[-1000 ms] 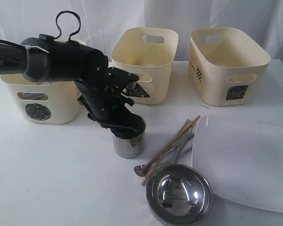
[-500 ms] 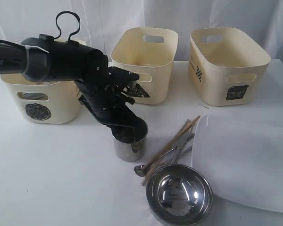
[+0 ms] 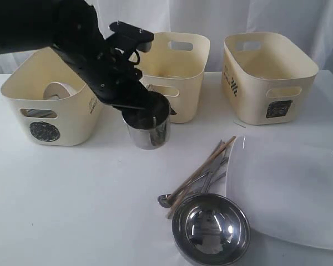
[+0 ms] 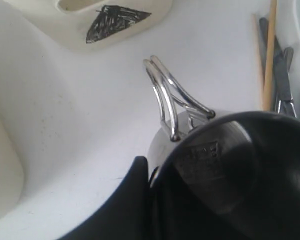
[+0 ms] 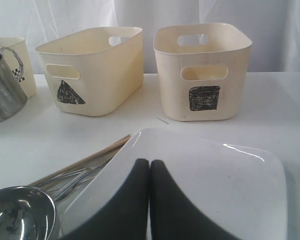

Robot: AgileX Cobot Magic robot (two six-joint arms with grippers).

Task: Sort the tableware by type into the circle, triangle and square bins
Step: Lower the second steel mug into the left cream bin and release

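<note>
My left gripper (image 3: 147,108) is shut on the rim of a steel handled mug (image 3: 150,132) and holds it in the air, in front of the triangle bin (image 3: 172,72) and to the right of the circle bin (image 3: 50,111). The mug's wire handle (image 4: 165,95) sticks out past the fingers (image 4: 135,200). A small white bowl (image 3: 58,91) lies in the circle bin. Wooden chopsticks (image 3: 202,166), metal utensils (image 3: 211,178), a steel bowl (image 3: 211,227) and the large white plate (image 3: 291,188) lie on the table. My right gripper (image 5: 150,167) hangs shut and empty over the plate (image 5: 215,175).
The square bin (image 3: 266,77) stands at the back right and looks empty. A spoon (image 3: 165,199) pokes out left of the steel bowl. White cloth covers the table and a white curtain hangs behind the bins.
The left gripper has lifted the steel mug almost straight up off the table. The other tableware has not moved.
</note>
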